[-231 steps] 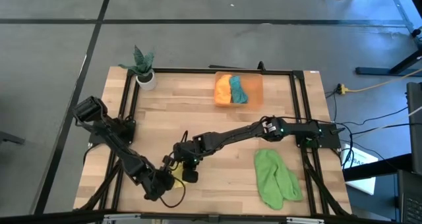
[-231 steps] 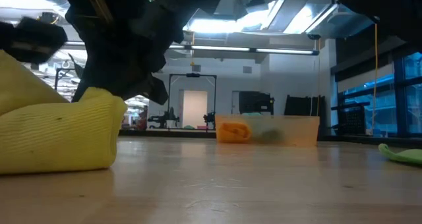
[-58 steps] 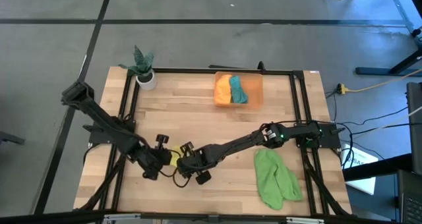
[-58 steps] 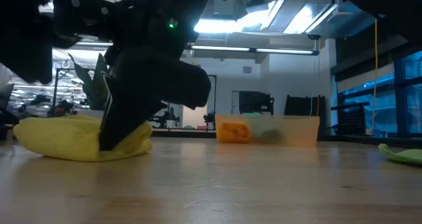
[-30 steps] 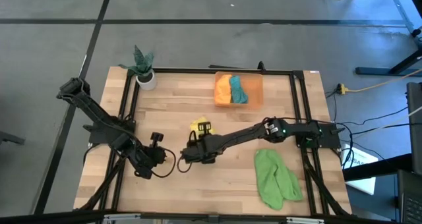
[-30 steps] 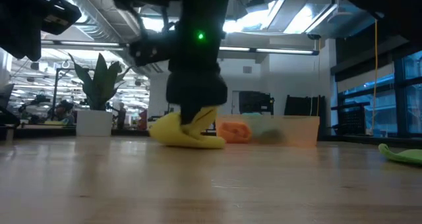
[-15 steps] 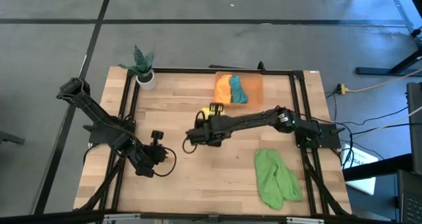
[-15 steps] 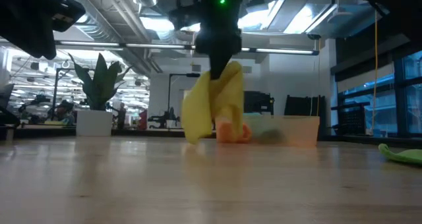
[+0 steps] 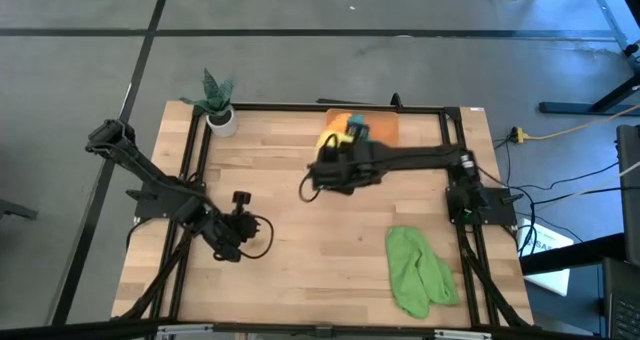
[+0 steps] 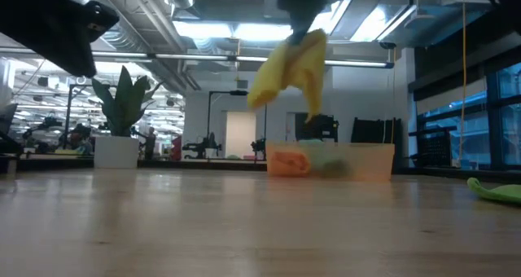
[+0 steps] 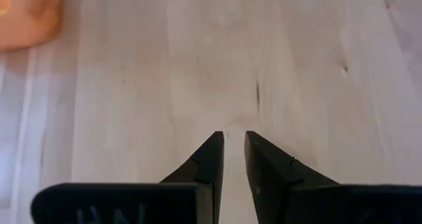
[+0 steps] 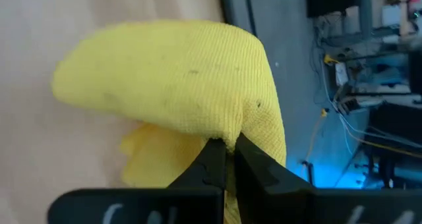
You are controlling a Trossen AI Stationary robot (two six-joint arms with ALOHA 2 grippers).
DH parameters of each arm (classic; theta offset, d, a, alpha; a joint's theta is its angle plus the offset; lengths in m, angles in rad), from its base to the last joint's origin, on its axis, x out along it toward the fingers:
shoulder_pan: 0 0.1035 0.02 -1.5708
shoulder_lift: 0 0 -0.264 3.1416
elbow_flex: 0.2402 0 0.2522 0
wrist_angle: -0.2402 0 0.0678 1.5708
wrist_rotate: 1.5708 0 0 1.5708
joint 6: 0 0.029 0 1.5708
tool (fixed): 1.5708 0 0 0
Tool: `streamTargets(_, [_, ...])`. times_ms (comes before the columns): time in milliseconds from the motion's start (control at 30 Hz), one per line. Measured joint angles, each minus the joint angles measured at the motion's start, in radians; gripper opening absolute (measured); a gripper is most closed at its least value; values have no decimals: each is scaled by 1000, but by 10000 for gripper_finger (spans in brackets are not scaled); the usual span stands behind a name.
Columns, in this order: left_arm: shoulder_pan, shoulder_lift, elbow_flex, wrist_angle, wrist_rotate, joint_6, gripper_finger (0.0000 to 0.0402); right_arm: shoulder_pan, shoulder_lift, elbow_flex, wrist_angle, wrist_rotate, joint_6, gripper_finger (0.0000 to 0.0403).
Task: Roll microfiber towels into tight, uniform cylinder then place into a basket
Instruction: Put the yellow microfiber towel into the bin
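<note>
The yellow towel (image 9: 330,138), a loose bunched roll, hangs in the air (image 10: 289,69) close to the near left corner of the orange basket (image 9: 385,130). My right gripper (image 9: 333,152) is shut on it. An orange towel (image 9: 342,119) and a teal towel (image 9: 359,133) lie in the basket. The light green towel (image 9: 418,270) lies crumpled on the table at the near right. My left gripper (image 9: 241,200) hovers over bare wood at the near left, fingers (image 11: 214,151) a narrow gap apart with nothing between them. My right gripper pinches a fold at the roll's edge (image 12: 224,128) between its two fingers (image 12: 214,161); the fold is of several layers. The fingers slant down onto it from the table's right side. The towel (image 10: 309,90) is lifted clear of the table and droops below the fingers.
A white pot with a green plant (image 9: 218,108) stands at the far left corner. A black frame rail (image 9: 300,107) runs round the tabletop. Bare wood (image 9: 320,250) lies between my left gripper and the green towel.
My right gripper has risen and gone toward the far edge and the basket, rolling its wrist. The yellow towel has been lifted from left of the table's middle and now hangs clear, high above the wood.
</note>
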Motion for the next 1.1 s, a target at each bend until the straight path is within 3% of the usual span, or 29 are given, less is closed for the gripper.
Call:
streamTargets(300, [58, 0, 0, 52, -3, 78, 55, -134, -256, -416, 11, 40, 86, 13])
streamTargets(533, [114, 0, 1, 77, -4, 109, 55, -285, -348, -665, 143, 50, -63, 13])
streamTargets(767, [167, 0, 1, 77, -4, 131, 55, -410, -348, -818, 437, 45, -254, 13])
streamTargets(1000, [195, 0, 1, 77, -3, 165, 55, -423, -348, -877, 759, -99, -418, 13])
streamTargets(1100, [201, 0, 1, 76, -3, 176, 55, -423, -348, -907, 818, -161, -435, 13])
